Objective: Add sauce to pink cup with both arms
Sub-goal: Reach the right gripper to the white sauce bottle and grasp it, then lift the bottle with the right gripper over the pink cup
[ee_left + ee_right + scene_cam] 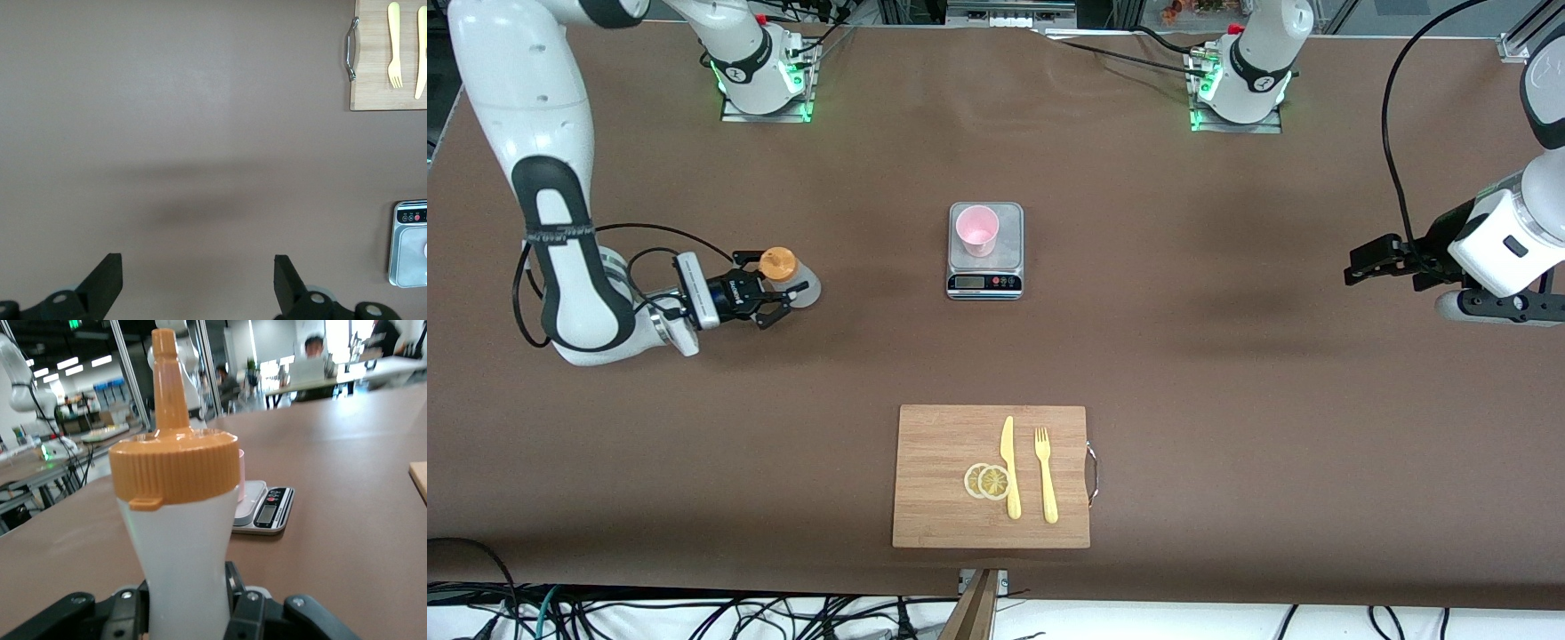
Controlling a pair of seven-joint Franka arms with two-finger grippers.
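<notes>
Sauce bottle [180,540] — light, soft-walled, probably slippery: held above the worktop between the right gripper [769,289] jaws, which are apparently clenching its lower body. Left gripper [197,287] — waiting, jaws spread, grasping nothing.

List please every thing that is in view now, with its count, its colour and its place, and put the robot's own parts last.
sauce bottle: 1, whitish with orange cap, upright toward the right arm's end of the table, between the right tool's fingers
pink cup: 1, pale pink, upright on the scale
kitchen scale: 1, silver with black panel, middle of the table
cutting board: 1, light wood with metal handle, nearer to the front camera than the scale
lemon slices: 2, yellow, overlapping on the board
plastic knife: 1, yellow, on the board beside the slices
plastic fork: 1, yellow, on the board beside the knife
table: 1, brown
right tool: 1, black, closed on the sauce bottle
left tool: 1, black, open, waiting over bare table at the left arm's end
</notes>
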